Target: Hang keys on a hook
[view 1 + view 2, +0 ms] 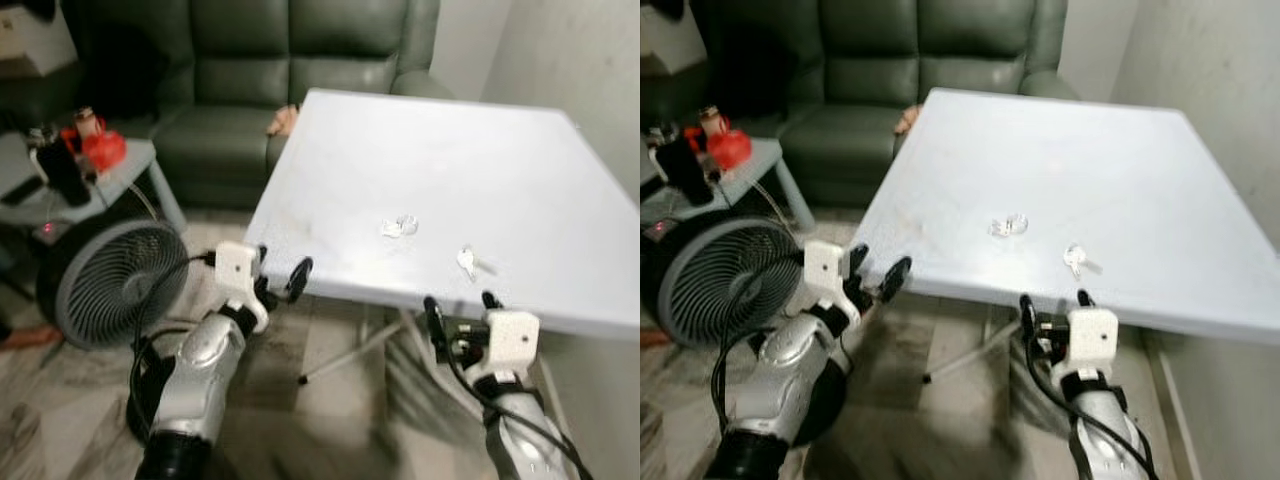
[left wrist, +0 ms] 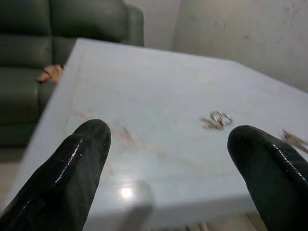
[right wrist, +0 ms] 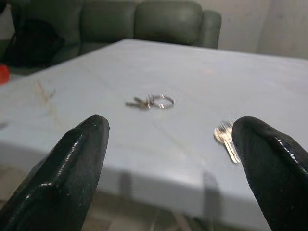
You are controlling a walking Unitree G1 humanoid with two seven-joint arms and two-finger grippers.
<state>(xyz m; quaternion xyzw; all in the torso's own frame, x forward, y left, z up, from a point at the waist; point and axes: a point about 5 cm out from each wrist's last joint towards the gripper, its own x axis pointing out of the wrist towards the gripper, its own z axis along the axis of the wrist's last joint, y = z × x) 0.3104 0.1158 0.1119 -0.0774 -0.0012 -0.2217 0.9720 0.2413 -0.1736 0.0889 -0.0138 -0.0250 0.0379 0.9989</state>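
So you've got both arms moving just short of the near edge of the surface [image 1: 480, 150], which makes sense at this stage: nothing's been grabbed yet and both wrist cameras get a low look across the top. The left pincer [image 1: 281, 272] sits at the near left corner with its fingers spread wide apart and nothing between them. The right pincer [image 1: 461, 312] is at the near edge, fingers also wide apart and empty.

The keys are out on the surface, well in from the edge. There's a keyring [image 3: 150, 102] with a couple of keys on it lying flat, and a second key [image 3: 225, 137] lying loose to its right, apart from the ring. The right pincer is nearly lined up with that loose key, so I'd guess you go in with the right arm.

Heads up: both lie flat on a smooth top, so pinching them will probably be fiddly. The ring should be easier to catch.

No hook that I can spot from here. Sofa [image 1: 290, 60] behind, fan [image 1: 115, 280] on the floor to your left.
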